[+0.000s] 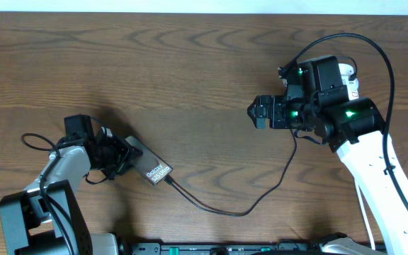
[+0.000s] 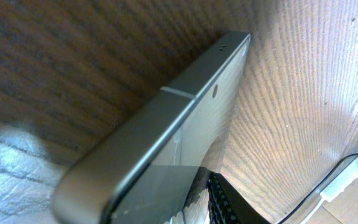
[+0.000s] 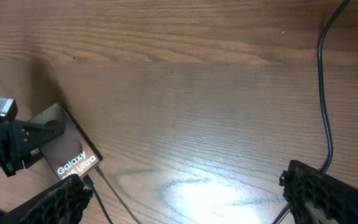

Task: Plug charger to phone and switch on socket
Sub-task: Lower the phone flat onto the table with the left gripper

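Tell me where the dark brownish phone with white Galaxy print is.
In the overhead view the dark brownish phone is held just above the left part of the wooden table, its upper end in the left gripper, a black cable reaching its lower end.

On or just above the wooden table (image 1: 190,64) are 1 phone (image 1: 156,171), 1 black charger cable (image 1: 222,210) and, seemingly, 1 white socket (image 1: 346,71).
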